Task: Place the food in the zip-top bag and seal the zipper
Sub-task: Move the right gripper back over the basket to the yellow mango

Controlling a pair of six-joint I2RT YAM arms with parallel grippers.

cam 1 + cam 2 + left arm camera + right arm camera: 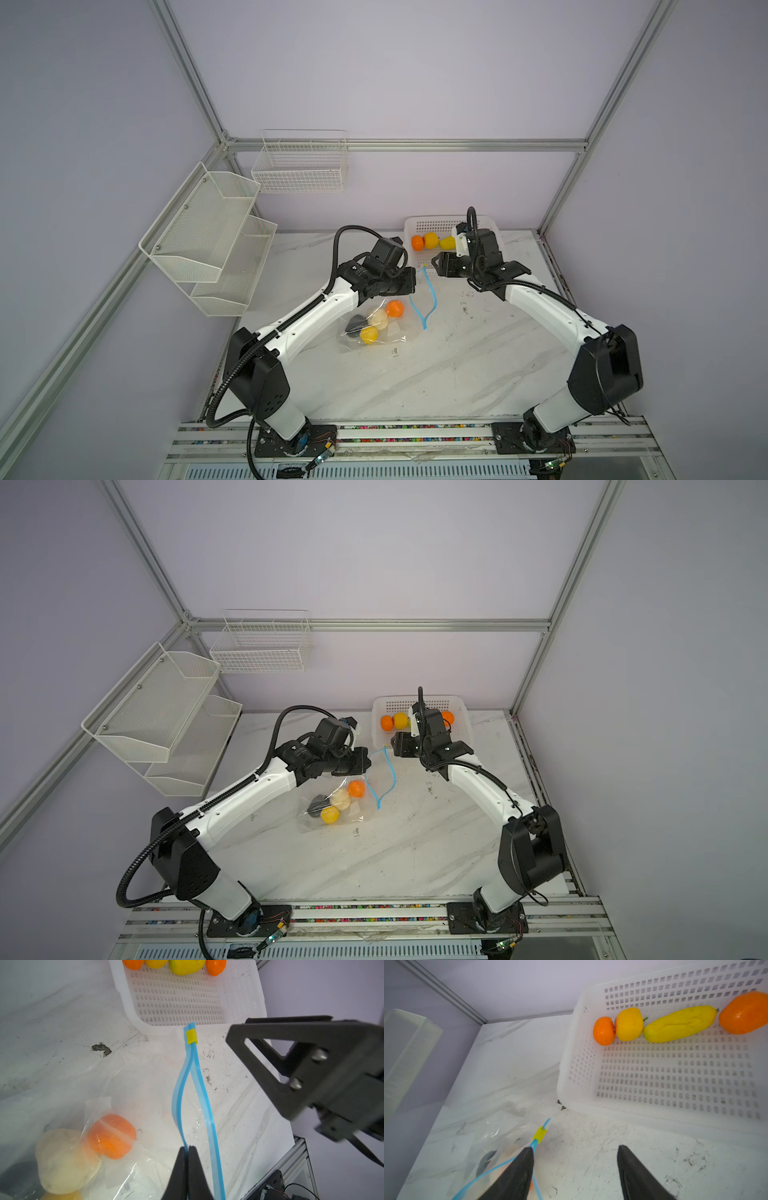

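This is a robotics lab cell: two white arms bolted to an aluminium rail front a scuffed marble-look tabletop, boxed in by aluminium framing and plain lilac panels, with mesh racks mounted.

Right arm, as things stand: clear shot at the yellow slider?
Probably yes. The right gripper hangs open beside the yellow slider, nothing between; the left gripper pinches the zipper farther along.
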